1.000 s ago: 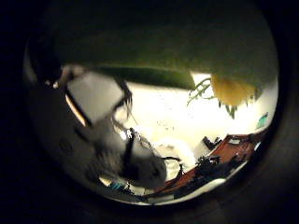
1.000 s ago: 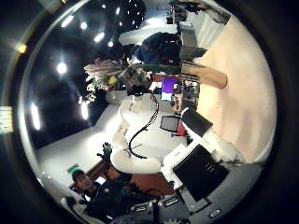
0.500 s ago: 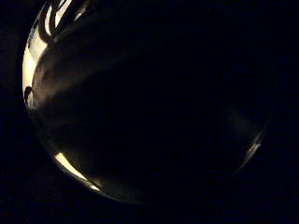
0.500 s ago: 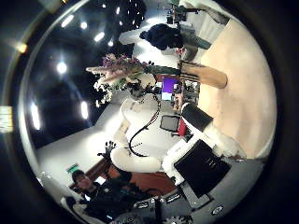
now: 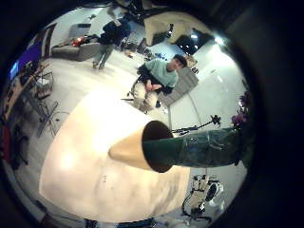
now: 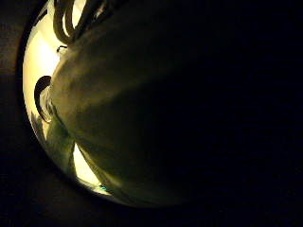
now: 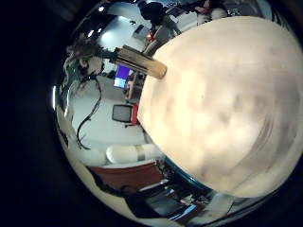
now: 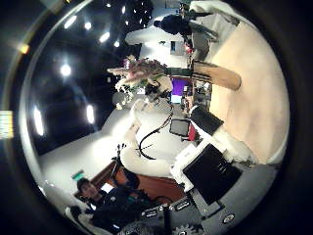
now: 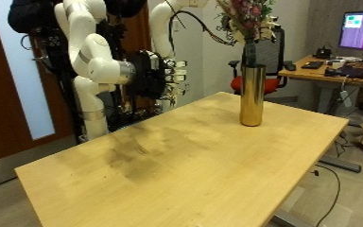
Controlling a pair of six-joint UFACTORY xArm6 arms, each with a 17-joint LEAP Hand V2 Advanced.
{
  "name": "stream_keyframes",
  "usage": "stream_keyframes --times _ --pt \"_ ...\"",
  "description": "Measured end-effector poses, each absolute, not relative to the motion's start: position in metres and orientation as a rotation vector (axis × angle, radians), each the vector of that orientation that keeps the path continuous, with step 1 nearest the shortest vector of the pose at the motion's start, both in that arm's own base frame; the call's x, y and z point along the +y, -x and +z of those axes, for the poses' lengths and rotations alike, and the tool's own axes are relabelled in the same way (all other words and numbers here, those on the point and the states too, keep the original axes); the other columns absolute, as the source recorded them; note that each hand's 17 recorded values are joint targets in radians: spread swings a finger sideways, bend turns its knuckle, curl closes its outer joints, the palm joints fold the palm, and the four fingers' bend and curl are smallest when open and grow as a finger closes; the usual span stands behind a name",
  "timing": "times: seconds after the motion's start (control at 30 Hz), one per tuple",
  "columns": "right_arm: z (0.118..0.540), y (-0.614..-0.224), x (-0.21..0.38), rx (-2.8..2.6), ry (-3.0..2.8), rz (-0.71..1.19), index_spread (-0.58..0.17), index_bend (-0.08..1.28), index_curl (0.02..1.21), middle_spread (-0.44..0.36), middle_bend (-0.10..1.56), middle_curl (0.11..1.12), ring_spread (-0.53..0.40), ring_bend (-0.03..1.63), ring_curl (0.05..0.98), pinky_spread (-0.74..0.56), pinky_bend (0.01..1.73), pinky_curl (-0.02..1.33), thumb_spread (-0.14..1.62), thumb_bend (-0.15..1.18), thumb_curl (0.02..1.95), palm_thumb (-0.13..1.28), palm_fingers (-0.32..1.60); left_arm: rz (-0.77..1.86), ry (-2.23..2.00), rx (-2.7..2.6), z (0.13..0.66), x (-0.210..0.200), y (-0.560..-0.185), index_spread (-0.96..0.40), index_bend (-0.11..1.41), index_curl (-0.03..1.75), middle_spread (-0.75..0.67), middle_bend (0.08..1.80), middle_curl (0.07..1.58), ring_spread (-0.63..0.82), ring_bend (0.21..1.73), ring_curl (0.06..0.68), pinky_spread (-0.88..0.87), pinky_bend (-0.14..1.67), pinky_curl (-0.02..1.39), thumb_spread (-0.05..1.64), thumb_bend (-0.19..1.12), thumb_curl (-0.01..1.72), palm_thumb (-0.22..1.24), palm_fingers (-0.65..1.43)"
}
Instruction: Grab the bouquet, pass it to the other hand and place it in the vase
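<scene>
A tall gold vase [image 9: 250, 95] stands on the wooden table [image 9: 169, 165], near its far edge. The bouquet [image 9: 246, 13], pale pink and mauve flowers with a dark green wrap, is upright above it with its stems in the vase's mouth. My left hand [image 9: 266, 35] is up beside the bouquet, shut on its wrap. In the left little finger side palm view the green wrap [image 5: 199, 147] runs into the vase's rim [image 5: 142, 150]. My right hand [image 9: 161, 76] hangs open beyond the table's far side, well apart from the vase [image 8: 217, 76] and the bouquet [image 8: 143, 70].
A desk with a monitor [image 9: 362, 30] and a red chair [image 9: 273, 83] stand behind the vase. A dark door [image 9: 11, 85] is at the back beside my right arm. The vase is the only thing standing on the table [image 7: 218, 104].
The bouquet has moved over to the vase and its stems now sit in the vase's mouth. The left thumb side view is still covered by something close against the palm.
</scene>
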State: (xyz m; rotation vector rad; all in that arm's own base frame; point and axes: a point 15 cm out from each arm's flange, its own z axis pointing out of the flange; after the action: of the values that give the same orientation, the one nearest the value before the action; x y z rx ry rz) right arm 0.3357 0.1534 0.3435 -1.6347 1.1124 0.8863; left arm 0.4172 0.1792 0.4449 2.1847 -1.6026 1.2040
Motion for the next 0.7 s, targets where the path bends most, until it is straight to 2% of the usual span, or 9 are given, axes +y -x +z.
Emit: stream_keyframes --times 0.27,0.37,0.5,0.7 --pt "0.347 -0.333 0.154 1.097 1.642 0.883 -0.283 0.46 0.46 -0.036 0.18 0.23 0.12 0.28 0.224 0.31 0.22 0.29 0.97 -0.02 0.49 0.85 0.35 0.631 -2.398 -1.658 0.399 0.225 -0.396 0.2 0.2 0.26 0.61 0.14 0.15 0.7 0.39 0.178 0.65 0.22 0.28 0.69 -0.04 0.35 0.21 -0.08" --pt "0.348 -0.33 0.156 1.084 1.644 0.894 -0.285 0.46 0.46 -0.038 0.18 0.24 0.12 0.27 0.222 0.31 0.22 0.28 0.96 -0.02 0.49 0.85 0.36 0.419 -2.434 -1.648 0.381 0.23 -0.393 0.19 0.22 0.3 0.6 0.14 0.13 0.7 0.37 0.174 0.65 0.2 0.28 0.7 -0.03 0.35 0.24 -0.06" --pt "0.348 -0.328 0.157 1.076 1.645 0.906 -0.29 0.46 0.47 -0.01 0.18 0.25 0.104 0.26 0.22 0.31 0.21 0.28 0.97 -0.02 0.5 0.87 0.38 0.115 -2.424 -1.617 0.355 0.24 -0.38 0.18 0.23 0.33 0.6 0.15 0.12 0.71 0.35 0.176 0.65 0.19 0.28 0.71 -0.04 0.35 0.27 -0.05" --pt "0.347 -0.326 0.158 1.058 1.651 0.912 -0.294 0.47 0.48 -0.004 0.17 0.25 0.103 0.25 0.219 0.3 0.2 0.28 0.96 -0.02 0.51 0.89 0.39 0.062 -2.395 -1.56 0.335 0.233 -0.376 0.15 0.2 0.35 0.61 0.15 0.11 0.72 0.34 0.184 0.65 0.19 0.28 0.75 -0.04 0.34 0.32 -0.07"
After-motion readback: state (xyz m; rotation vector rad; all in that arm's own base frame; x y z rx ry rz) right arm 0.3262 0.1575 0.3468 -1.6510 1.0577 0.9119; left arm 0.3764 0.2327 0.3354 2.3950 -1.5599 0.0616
